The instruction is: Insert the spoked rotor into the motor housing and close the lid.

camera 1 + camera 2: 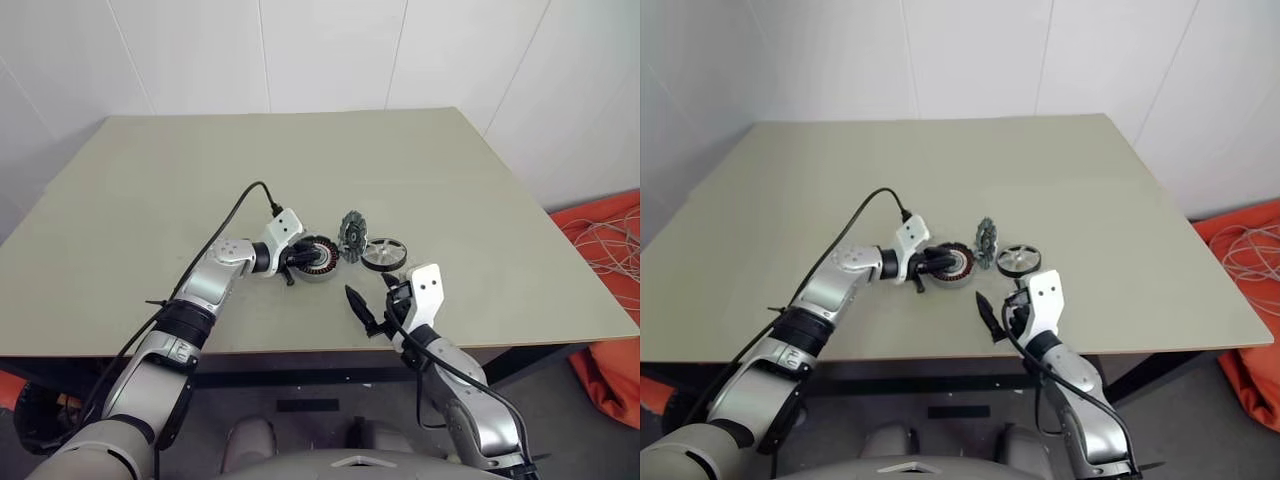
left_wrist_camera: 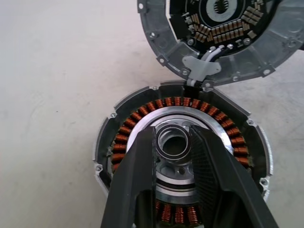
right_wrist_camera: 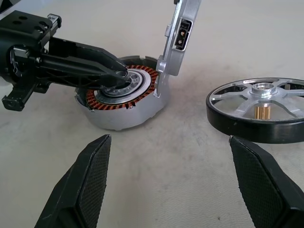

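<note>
While the right gripper (image 3: pixel 168 183) waits with jaws spread, it should take the spoked rotor (image 3: pixel 256 111) flat by its rim. Beyond, the left gripper (image 2: pixel 173 159) pinches the motor housing (image 3: pixel 121 102) hub; the lid (image 3: pixel 179 35) stands upright behind it.

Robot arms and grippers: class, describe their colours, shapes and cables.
Both arms are silver-grey metal with black joints. Each wrist carries a white block. The left gripper and right gripper have two black tapered fingers with textured pads. Black cables run along both arms.
</note>
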### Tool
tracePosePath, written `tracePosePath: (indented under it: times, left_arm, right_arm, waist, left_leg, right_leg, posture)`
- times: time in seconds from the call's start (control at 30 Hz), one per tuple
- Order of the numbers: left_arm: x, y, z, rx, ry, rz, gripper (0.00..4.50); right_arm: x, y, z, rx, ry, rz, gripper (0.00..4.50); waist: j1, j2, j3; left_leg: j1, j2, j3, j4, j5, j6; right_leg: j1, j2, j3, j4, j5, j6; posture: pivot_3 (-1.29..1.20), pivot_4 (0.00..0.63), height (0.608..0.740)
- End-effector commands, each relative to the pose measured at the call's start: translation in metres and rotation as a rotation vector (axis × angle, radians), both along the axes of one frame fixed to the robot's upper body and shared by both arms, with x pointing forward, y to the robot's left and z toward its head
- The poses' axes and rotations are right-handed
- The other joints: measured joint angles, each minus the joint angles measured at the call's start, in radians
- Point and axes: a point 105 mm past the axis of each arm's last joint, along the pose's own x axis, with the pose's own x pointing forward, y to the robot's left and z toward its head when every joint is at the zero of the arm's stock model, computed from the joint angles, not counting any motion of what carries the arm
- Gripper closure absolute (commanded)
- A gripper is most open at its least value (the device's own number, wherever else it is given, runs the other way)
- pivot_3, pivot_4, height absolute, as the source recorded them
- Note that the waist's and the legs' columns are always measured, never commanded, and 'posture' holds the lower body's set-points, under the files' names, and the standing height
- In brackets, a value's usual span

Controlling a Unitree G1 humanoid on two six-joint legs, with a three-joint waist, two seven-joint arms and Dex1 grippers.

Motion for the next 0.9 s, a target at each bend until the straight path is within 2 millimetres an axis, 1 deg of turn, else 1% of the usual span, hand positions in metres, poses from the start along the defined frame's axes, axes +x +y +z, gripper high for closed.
tracePosePath:
  times: [0.03, 0.13, 0.23, 0.3, 0.37, 0.5, 0.6, 0.63, 0.7, 0.77, 0.8, 0.83, 0.87, 0.9]
  left_arm:
    - [-0.001, -0.004, 0.012, -0.009, -0.037, -0.029, 3.81]
    - [-0.002, -0.003, 0.01, -0.003, -0.031, -0.028, 3.81]
    - [-0.001, -0.003, 0.009, -0.003, -0.028, -0.024, 3.81]
    - [-0.001, -0.003, 0.01, -0.005, -0.027, -0.022, 3.1]
    - [0.0, -0.003, 0.011, -0.007, -0.028, -0.02, 2.52]
    - [0.003, -0.002, 0.015, -0.01, -0.051, -0.005, 1.22]
    - [0.006, 0.0, 0.025, -0.026, -0.089, 0.018, 0.23]
    - [0.006, 0.0, 0.03, -0.04, -0.105, 0.025, 0.02]
    - [0.005, 0.001, 0.041, -0.077, -0.126, 0.04, 0.02]
    - [0.002, 0.002, 0.048, -0.095, -0.142, 0.051, 0.02]
    - [-0.001, 0.003, 0.05, -0.101, -0.145, 0.052, 0.46]
    - [-0.004, 0.003, 0.052, -0.107, -0.145, 0.051, 0.65]
    - [-0.008, 0.004, 0.053, -0.113, -0.146, 0.052, 0.95]
    - [-0.011, 0.004, 0.054, -0.118, -0.145, 0.054, 1.35]
  right_arm:
    - [0.004, 0.004, 0.019, 0.014, -0.069, 0.007, 0.0]
    - [0.005, 0.005, 0.02, 0.013, -0.07, 0.007, 0.0]
    - [0.006, 0.004, 0.02, 0.013, -0.071, 0.007, 0.0]
    - [0.005, 0.004, 0.02, 0.012, -0.071, 0.007, 0.0]
    - [0.005, 0.003, 0.02, 0.012, -0.071, 0.007, 0.0]
    - [0.005, 0.002, 0.02, 0.012, -0.07, 0.006, 0.0]
    - [0.005, 0.002, 0.019, 0.013, -0.069, 0.007, 0.0]
    - [0.005, 0.002, 0.019, 0.013, -0.068, 0.007, 0.0]
    - [0.005, 0.002, 0.019, 0.014, -0.066, 0.007, 0.0]
    - [0.005, 0.002, 0.019, 0.014, -0.064, 0.008, 0.0]
    - [0.006, 0.002, 0.019, 0.014, -0.064, 0.009, 0.0]
    - [0.006, 0.002, 0.019, 0.014, -0.063, 0.01, 0.0]
    - [0.006, 0.002, 0.019, 0.014, -0.063, 0.012, 0.0]
    - [0.006, 0.002, 0.019, 0.014, -0.063, 0.013, 0.0]
  waist:
    - [0.0, 0.0, 0.0]
    - [0.0, 0.0, 0.0]
    - [0.0, 0.0, 0.0]
    - [0.001, 0.0, 0.0]
    - [0.001, 0.0, 0.0]
    - [0.001, 0.0, 0.0]
    - [0.001, 0.0, 0.001]
    - [0.001, 0.0, 0.001]
    - [0.001, 0.0, 0.002]
    - [0.0, 0.0, 0.002]
    - [0.0, 0.0, 0.002]
    - [-0.001, 0.0, 0.002]
    - [-0.002, 0.0, 0.002]
    - [-0.003, 0.0, 0.002]
  left_leg:
    - [0.0, 0.0, 0.0, 0.0, 0.0, 0.0]
    - [0.0, 0.0, 0.0, 0.0, 0.0, 0.0]
    - [0.0, 0.0, 0.0, 0.0, 0.0, 0.0]
    - [0.0, 0.0, 0.0, 0.0, 0.0, 0.0]
    - [0.0, 0.0, 0.0, 0.0, 0.0, 0.0]
    - [0.0, 0.0, 0.0, 0.0, 0.0, 0.0]
    - [0.0, 0.0, 0.0, -0.001, 0.0, 0.0]
    - [0.0, 0.0, 0.0, -0.001, 0.0, 0.0]
    - [-0.002, 0.0, 0.0, -0.001, 0.0, 0.0]
    - [-0.002, 0.0, 0.0, -0.001, 0.0, 0.0]
    - [-0.002, 0.0, 0.0, -0.001, 0.0, 0.0]
    - [-0.002, 0.0, 0.0, -0.001, 0.0, 0.0]
    - [-0.002, 0.0, 0.0, -0.001, 0.0, 0.0]
    - [-0.002, 0.0, 0.0, -0.001, 0.0, 0.0]
  right_leg:
    - [0.0, 0.0, 0.0, 0.0, 0.0, 0.0]
    - [0.0, 0.0, 0.0, 0.0, 0.0, 0.0]
    - [0.0, 0.0, 0.0, 0.0, 0.002, -0.004]
    - [0.0, 0.0, 0.0, 0.0, 0.002, -0.004]
    - [0.0, 0.0, 0.0, 0.0, 0.002, -0.003]
    - [0.0, 0.0, 0.0, 0.0, 0.001, -0.002]
    - [0.0, 0.0, 0.0, 0.0, 0.001, -0.002]
    - [-0.001, 0.0, 0.0, 0.0, 0.001, -0.003]
    - [-0.002, 0.0, 0.0, 0.0, 0.002, -0.004]
    - [-0.002, 0.0, 0.0, 0.0, 0.003, -0.005]
    - [-0.002, 0.0, 0.0, 0.0, 0.003, -0.005]
    - [-0.002, 0.0, 0.0, 0.0, 0.003, -0.005]
    - [-0.002, 0.0, 0.0, 0.0, 0.003, -0.005]
    - [-0.003, 0.0, 0.0, 0.0, 0.003, -0.005]
  posture:
    - [0.0, 0.0, 0.74]
    - [0.0, 0.0, 0.74]
    - [0.0, 0.0, 0.74]
    - [0.0, 0.0, 0.74]
    - [0.0, 0.0, 0.74]
    - [0.0, 0.0, 0.74]
    - [0.0, 0.0, 0.74]
    - [0.0, 0.0, 0.74]
    - [0.0, 0.0, 0.74]
    - [0.0, 0.0, 0.74]
    - [0.0, 0.0, 0.74]
    - [0.0, 0.0, 0.74]
    - [0.0, 0.0, 0.74]
    - [0.0, 0.0, 0.74]
